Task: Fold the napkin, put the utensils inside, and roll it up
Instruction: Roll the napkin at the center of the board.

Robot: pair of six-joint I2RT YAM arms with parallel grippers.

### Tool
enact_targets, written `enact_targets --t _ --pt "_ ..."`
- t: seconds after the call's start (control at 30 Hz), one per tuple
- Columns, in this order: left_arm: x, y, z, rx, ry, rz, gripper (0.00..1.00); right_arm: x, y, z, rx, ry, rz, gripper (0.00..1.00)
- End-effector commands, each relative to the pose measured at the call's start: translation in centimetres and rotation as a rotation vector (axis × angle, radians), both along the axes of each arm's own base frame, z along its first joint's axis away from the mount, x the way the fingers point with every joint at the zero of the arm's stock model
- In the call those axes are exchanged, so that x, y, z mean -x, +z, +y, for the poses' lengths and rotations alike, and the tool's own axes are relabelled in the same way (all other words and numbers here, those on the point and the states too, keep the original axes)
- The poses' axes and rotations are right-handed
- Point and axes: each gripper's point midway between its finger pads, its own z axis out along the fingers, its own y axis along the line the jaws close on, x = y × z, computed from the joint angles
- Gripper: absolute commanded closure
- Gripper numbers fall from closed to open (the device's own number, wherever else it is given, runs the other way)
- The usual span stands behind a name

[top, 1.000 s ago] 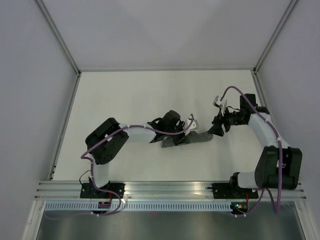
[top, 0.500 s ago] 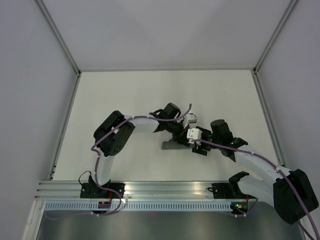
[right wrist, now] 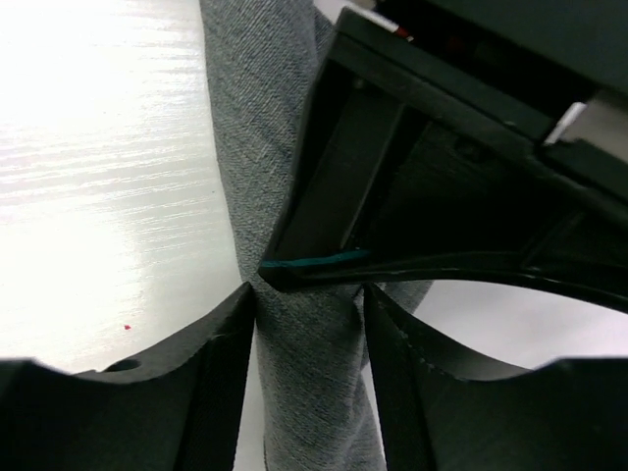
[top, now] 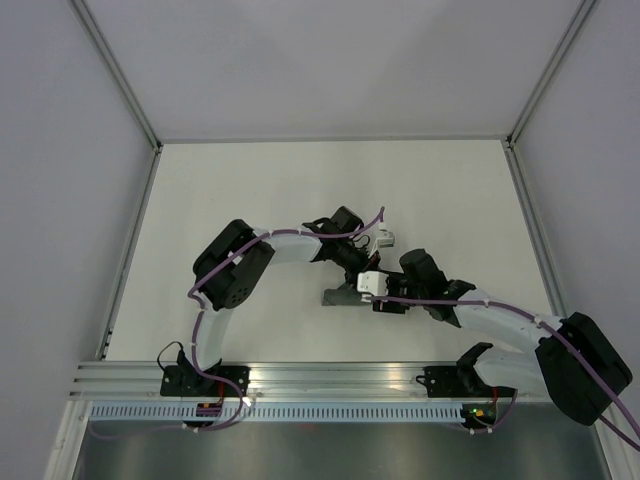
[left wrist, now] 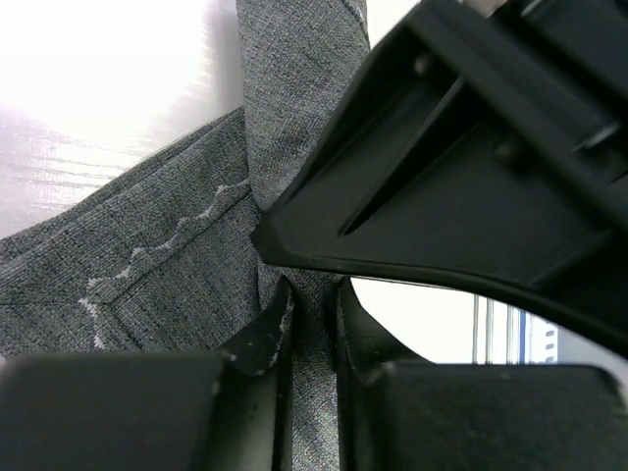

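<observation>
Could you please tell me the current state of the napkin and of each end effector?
napkin: folded into a narrow strip, lying on the table, gripped by both arms.
left end effector: shut on a fold of the napkin.
right end effector: fingers straddling the folded napkin, touching both of its sides.

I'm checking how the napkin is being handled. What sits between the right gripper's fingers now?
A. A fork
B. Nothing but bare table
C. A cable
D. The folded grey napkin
D: in the right wrist view the grey napkin runs straight through the gap between the right gripper fingers, with the left gripper pressing in from above.
</observation>
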Motion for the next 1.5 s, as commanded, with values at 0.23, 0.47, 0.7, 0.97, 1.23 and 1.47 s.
enact_targets --t 0.23,0.47,0.7,0.97,1.23,1.47 --pt "1.4 -5.1 3.9 -0.283 0.089 0.091 0.69 -0.2 -0.7 -0.4 0.069 0.001 0.039 0.74" --pt "0.2 -2.0 2.7 -0.193 0.13 0.035 0.61 0.9 -1.8 -0.8 0.117 0.032 0.12 0.82" --pt "-2.1 0.8 2.7 -0.138 0.21 -0.042 0.57 1.5 -2.4 -0.9 0.139 0.053 0.179 0.83" --pt "-4.8 4.3 3.7 -0.042 0.351 -0.107 0.56 2.3 -2.8 -1.3 0.159 0.082 0.288 0.83" --pt "-7.7 9.9 5.3 0.126 0.572 -0.31 0.56 2.1 -2.8 -2.1 0.158 0.082 0.448 0.85" --pt "-8.6 14.0 10.6 0.319 0.875 -0.574 0.56 1.8 -2.8 -2.0 0.141 0.093 0.591 0.84"
